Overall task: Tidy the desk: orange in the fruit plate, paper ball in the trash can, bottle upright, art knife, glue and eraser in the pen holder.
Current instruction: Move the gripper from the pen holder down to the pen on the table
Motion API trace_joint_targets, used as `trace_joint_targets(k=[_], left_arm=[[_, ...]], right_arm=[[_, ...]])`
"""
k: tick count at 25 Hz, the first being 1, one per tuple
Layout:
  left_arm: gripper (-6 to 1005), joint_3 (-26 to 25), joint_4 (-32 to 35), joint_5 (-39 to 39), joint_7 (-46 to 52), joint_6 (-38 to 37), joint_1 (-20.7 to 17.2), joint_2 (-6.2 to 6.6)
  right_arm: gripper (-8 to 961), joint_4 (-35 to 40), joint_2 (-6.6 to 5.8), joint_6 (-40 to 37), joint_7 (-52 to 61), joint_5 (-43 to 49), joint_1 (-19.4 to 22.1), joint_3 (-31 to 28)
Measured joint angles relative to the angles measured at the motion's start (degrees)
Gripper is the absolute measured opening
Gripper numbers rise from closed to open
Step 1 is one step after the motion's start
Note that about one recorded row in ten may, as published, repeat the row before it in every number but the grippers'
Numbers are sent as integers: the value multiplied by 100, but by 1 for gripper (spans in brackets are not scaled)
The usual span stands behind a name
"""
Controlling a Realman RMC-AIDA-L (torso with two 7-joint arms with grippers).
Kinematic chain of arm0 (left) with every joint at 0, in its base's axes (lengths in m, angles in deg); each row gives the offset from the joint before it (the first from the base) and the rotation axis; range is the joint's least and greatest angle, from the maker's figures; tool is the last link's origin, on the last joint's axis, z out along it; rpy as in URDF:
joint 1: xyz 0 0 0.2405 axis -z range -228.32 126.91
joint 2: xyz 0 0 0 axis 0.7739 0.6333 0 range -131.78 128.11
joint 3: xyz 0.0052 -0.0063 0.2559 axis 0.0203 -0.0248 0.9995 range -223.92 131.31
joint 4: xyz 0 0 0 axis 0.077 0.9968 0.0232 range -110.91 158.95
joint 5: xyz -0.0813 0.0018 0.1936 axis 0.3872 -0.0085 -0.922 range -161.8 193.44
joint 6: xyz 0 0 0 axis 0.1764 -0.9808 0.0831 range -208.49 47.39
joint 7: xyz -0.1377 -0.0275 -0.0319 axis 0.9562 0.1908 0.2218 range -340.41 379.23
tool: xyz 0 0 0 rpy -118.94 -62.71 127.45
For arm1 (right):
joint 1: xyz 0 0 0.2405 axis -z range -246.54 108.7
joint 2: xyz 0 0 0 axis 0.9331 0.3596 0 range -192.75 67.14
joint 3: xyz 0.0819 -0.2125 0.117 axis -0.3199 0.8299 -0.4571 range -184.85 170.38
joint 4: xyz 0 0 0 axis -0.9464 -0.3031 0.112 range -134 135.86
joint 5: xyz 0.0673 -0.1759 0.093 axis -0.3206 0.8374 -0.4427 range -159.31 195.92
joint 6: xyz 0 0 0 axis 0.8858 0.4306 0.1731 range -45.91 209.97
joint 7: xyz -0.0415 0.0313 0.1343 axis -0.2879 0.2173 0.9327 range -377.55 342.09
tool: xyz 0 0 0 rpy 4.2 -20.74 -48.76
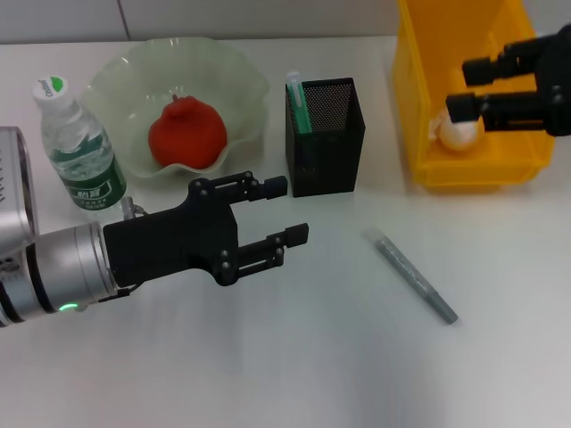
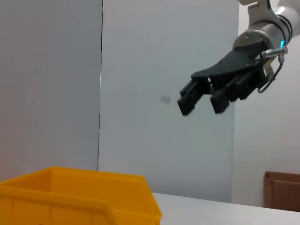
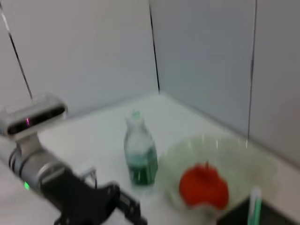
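Head view first: your left gripper [image 1: 281, 211] hovers above the worktop [image 1: 294, 357] just in front of the fruit plate [image 1: 241, 80], its fingers [image 1: 268, 187] spread apart with nothing between them. Your right gripper [image 1: 468, 89] hangs over the yellow trash can [image 1: 419, 134] at the far right, fingers parted and empty. Directly beneath it the white paper ball [image 1: 459, 134] lies inside the trash can.

The red-orange fruit [image 1: 186, 134] sits in the middle of the pale green fruit plate. Beside the plate, on your left, the bottle [image 1: 78, 152] stands upright with its green-and-white cap on top. The black mesh pen holder [image 1: 326, 134] stands between the plate and the trash can, and a green-and-white stick [image 1: 297, 102] leans in its left corner. A grey pen-shaped tool [image 1: 415, 275], likely the art knife, lies flat on the worktop in front of the pen holder, slanting away to the right, apart from both grippers.

In the left wrist view you see the right gripper [image 2: 204, 101] in the air above the trash can's rim [image 2: 93, 192]. The right wrist view shows the bottle [image 3: 139, 154] upright next to the plate [image 3: 243, 159] with the fruit [image 3: 204, 186] in it.
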Motion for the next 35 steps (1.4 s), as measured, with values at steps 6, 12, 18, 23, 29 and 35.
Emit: trace_joint_targets(k=[6,12,18,23,29,35], left_arm=[[617,28,0,0,0,0,3,0],[618,39,0,0,0,0,-15,0],[619,43,0,0,0,-3,-23,0],[620,44,0,0,0,-7,-36,0],[621,51,-42,0,0,1,-22,0],[622,52,-68,0,-5,7,-8,0]], right_arm=[[488,-151,-61,-593,1052,1469,-786,202],[487,-794,-62,-656,1291,2011,-1107,649],[487,-2268,-70,-685,1362,2782,-1754,763],[486,-3329,-119,-376,1364,3194,-2170,773],[486,-4037,-115,-40,1371,3513,-2466,855],[485,-4566,-79,273,1444,3686,-2683,1234]])
